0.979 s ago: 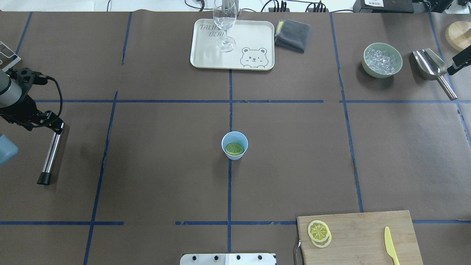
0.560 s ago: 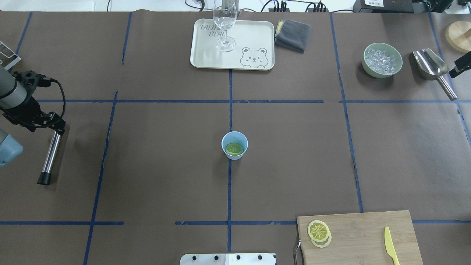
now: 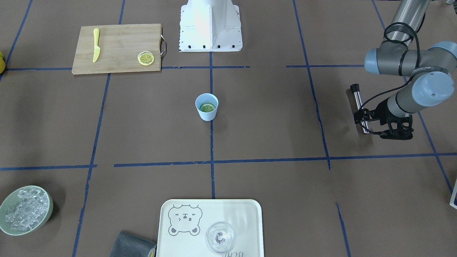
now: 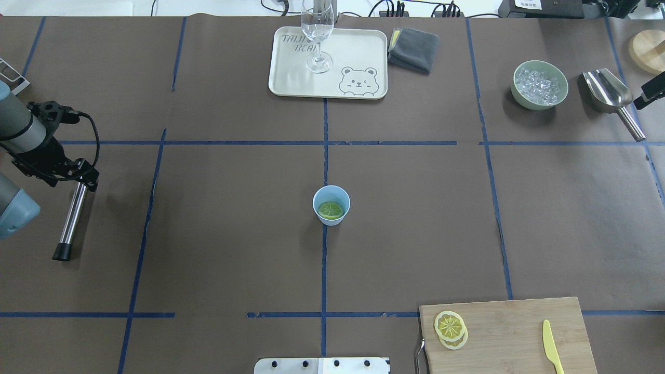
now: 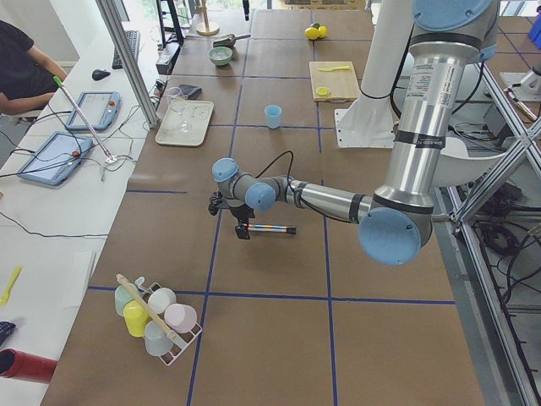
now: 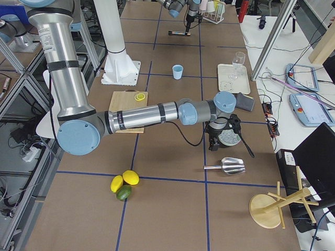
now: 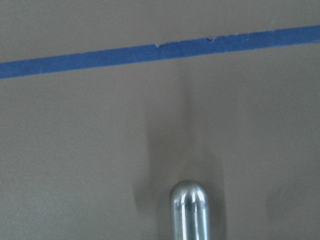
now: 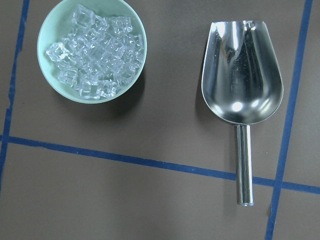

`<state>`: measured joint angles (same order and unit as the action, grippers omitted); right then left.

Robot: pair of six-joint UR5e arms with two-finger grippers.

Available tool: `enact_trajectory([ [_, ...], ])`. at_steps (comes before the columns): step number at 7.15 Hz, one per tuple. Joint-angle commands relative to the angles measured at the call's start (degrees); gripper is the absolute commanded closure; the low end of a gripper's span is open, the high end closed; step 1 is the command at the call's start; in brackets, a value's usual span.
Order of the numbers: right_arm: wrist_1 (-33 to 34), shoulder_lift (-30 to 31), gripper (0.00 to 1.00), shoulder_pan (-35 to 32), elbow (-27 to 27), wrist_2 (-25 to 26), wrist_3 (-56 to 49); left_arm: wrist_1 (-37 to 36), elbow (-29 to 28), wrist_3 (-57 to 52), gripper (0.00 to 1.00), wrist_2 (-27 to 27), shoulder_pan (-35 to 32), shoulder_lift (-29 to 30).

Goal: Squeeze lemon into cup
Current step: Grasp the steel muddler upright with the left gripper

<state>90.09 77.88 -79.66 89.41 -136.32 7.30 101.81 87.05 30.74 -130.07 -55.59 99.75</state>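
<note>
The lemon (image 4: 331, 210) lies flat at the bottom of the cup (image 4: 332, 221), which stands alone at the middle of the frame on the centre tape line. My left claw (image 4: 83, 176) is at the far left edge, right at the upper end of a metal rod (image 4: 70, 223) that lies on the surface. It is not clamped on the rod, only sitting over it.

If I lift the rod by its very tip, I expect it to droop or swing, and it might slip out. The cup looks light. A press that lands off-centre on the slice, or catches the rim, would likely tip it or skate it across the paper.

In the overhead view the wrist body covers the left fingers, and the left wrist camera gives me the rod's rounded end and a tape stripe. The right claw (image 4: 653, 89) is cut off at the upper right edge near the scoop (image 8: 242, 75), but it is apart. I can't make out any juice in the cup.
</note>
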Motion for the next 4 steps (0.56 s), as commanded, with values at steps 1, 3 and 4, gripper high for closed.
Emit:
enact_trajectory([
  [1, 0.00, -0.01, 0.00, 0.03, 0.06, 0.00, 0.00, -0.03, -0.22, -0.15, 0.00, 0.00, 0.31, 0.01],
  [3, 0.00, -0.01, 0.00, -0.06, 0.06, 0.00, 0.00, -0.03, -0.13, 0.02, 0.10, 0.00, 0.31, 0.01],
  [4, 0.00, -0.01, 0.00, -0.06, 0.06, 0.00, 0.00, -0.12, -0.22, 0.11, 0.21, 0.00, 0.31, 0.01],
])
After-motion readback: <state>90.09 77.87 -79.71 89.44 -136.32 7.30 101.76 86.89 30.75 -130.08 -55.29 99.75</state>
